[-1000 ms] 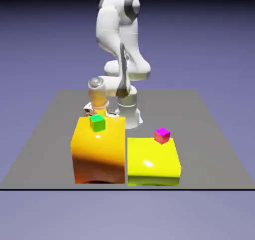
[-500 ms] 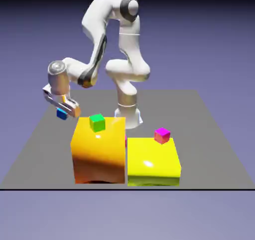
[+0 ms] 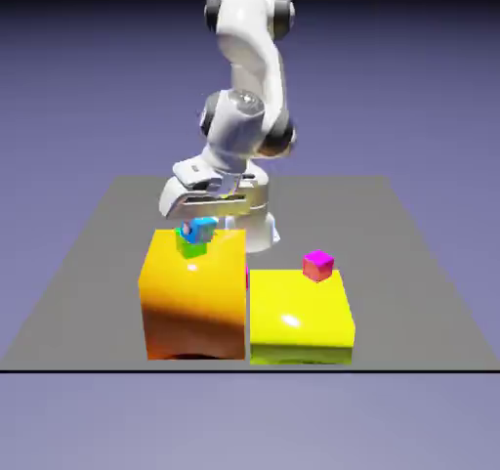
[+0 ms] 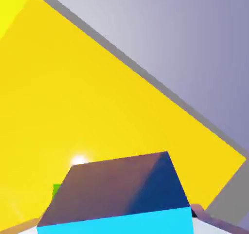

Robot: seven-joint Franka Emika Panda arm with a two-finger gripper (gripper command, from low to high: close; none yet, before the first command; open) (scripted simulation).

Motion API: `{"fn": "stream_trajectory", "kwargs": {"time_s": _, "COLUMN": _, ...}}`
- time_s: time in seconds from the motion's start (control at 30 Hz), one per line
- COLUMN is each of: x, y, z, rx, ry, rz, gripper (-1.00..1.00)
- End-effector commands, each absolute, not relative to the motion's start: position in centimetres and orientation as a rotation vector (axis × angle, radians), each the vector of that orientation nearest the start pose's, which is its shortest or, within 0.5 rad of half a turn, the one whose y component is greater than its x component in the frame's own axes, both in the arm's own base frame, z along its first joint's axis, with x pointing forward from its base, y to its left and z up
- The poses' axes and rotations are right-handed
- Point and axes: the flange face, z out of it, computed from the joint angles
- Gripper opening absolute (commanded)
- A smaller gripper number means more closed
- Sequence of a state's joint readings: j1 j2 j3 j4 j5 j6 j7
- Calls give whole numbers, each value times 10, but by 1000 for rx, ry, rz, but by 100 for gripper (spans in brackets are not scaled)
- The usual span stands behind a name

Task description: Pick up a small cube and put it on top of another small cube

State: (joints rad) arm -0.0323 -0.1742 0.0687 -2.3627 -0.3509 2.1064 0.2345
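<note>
My end effector (image 3: 200,230) is clamped on the small cube (image 3: 204,228), holding it in the air just above the orange block (image 3: 193,297), right by the green cube (image 3: 189,244) that sits on that block's top. The exterior view shows the whole layout: the orange block and a lower yellow block (image 3: 299,318) stand side by side on the grey table (image 3: 410,282), and the other small cube (image 3: 317,264), magenta on top with red-orange sides, rests near the far edge of the yellow block, well apart from what I hold. My hand view shows only part of that; the held cube (image 4: 121,194) fills its lower part, large, with a dusky purple-blue face, a darker blue side and a bright cyan face at the bottom edge. Behind it spreads the orange block's top (image 4: 87,97), and only a sliver of green (image 4: 56,189) peeks out beside the held cube.
</note>
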Motion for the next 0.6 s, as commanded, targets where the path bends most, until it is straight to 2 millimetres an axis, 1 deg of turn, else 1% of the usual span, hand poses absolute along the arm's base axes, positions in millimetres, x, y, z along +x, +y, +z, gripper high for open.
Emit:
{"fn": "stream_trajectory", "kwargs": {"time_s": 0.0, "x": 465, "y": 24, "z": 392, "rx": -3443, "ry": -78, "rz": 61, "gripper": -100}}
{"fn": "stream_trajectory", "kwargs": {"time_s": 0.1, "x": 447, "y": 88, "z": 391, "rx": -3389, "ry": -338, "rz": 40, "gripper": -100}}
{"fn": "stream_trajectory", "kwargs": {"time_s": 0.23, "x": 411, "y": 167, "z": 389, "rx": -3290, "ry": -671, "rz": 22, "gripper": -100}}
{"fn": "stream_trajectory", "kwargs": {"time_s": 0.27, "x": 400, "y": 173, "z": 383, "rx": -3275, "ry": -654, "rz": 35, "gripper": -100}}
{"fn": "stream_trajectory", "kwargs": {"time_s": 0.43, "x": 349, "y": 180, "z": 348, "rx": -3216, "ry": -458, "rz": 135, "gripper": -100}}
{"fn": "stream_trajectory", "kwargs": {"time_s": 0.47, "x": 349, "y": 180, "z": 348, "rx": -3216, "ry": -458, "rz": 135, "gripper": -100}}
{"fn": "stream_trajectory", "kwargs": {"time_s": 0.57, "x": 348, "y": 177, "z": 306, "rx": -3218, "ry": -458, "rz": 134, "gripper": -100}}
